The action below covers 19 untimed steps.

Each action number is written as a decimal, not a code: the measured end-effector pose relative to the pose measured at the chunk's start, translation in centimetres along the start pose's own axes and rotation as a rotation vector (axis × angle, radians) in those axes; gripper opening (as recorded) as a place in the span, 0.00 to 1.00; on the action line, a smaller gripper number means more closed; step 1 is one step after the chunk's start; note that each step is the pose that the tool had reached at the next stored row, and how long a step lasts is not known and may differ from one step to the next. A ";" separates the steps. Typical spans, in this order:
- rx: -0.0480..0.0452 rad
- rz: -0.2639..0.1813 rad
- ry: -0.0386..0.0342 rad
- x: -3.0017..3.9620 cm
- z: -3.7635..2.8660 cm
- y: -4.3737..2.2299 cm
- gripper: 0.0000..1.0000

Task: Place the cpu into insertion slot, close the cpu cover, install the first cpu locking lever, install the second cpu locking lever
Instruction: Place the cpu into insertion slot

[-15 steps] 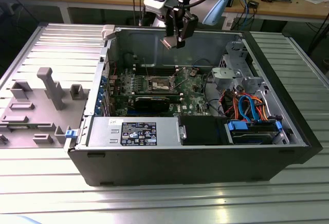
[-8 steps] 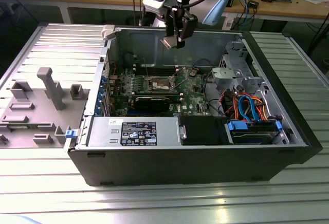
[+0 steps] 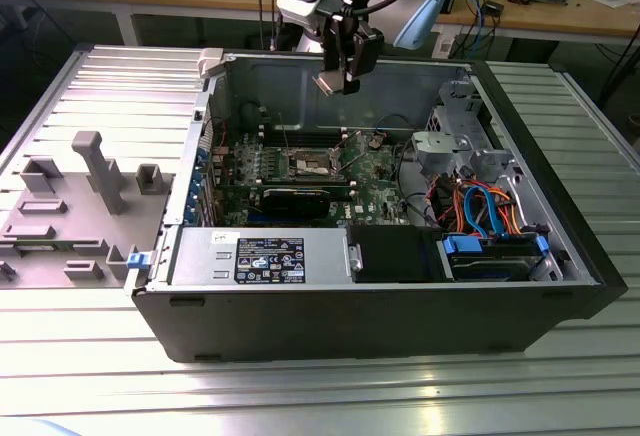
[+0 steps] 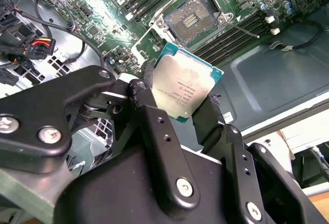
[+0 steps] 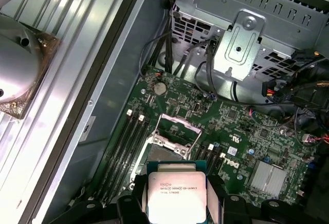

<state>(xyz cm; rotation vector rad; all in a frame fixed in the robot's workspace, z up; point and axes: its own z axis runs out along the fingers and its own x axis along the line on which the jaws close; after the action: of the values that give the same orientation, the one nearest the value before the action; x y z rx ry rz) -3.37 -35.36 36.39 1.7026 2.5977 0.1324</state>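
Open black tower computer case (image 3: 380,306), lying on its side, green motherboard (image 3: 365,171) exposed inside.

Black two-finger gripper (image 3: 338,78) hangs well above the insertion slot (image 3: 310,163), not touching it. Its jaws are partly closed, spread no wider than the chip, and clamp two opposite edges of the cpu (image 3: 330,83). In the second wrist view the gripper (image 4: 180,91) shows one black finger (image 4: 148,100) against one edge of the cpu (image 4: 186,86) and the other finger on the far edge. The cpu is a small flat square chip with a dull silver-grey metal top and a blue-green rim, top face toward the camera. In the first wrist view the gripper (image 5: 175,206) holds the cpu (image 5: 176,196) level, and the chip overlaps the near edge of the insertion slot (image 5: 165,154) in that picture.

The slot is a square socket with a shiny metal rim, and its pale contact field is bare in the second wrist view (image 4: 193,21). The cpu cover (image 5: 177,126), a thin silver frame plate with a square window, stands swung up at the slot's far edge, on the side toward a round silver coin cell (image 5: 160,87). Long narrow black memory slots (image 5: 126,142) run along both flanks of the slot. A long black card (image 3: 300,197) lies just beside the slot.
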 end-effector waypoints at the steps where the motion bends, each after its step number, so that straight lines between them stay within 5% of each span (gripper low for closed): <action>1: 0.0000 0.000 0.0000 0.00 0.00 0.00 0.55; 19: -0.0006 0.032 -0.0030 0.00 0.00 -0.01 0.55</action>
<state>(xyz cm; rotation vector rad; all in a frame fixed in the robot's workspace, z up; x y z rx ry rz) -3.38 -35.36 36.39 1.7434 2.5688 0.1313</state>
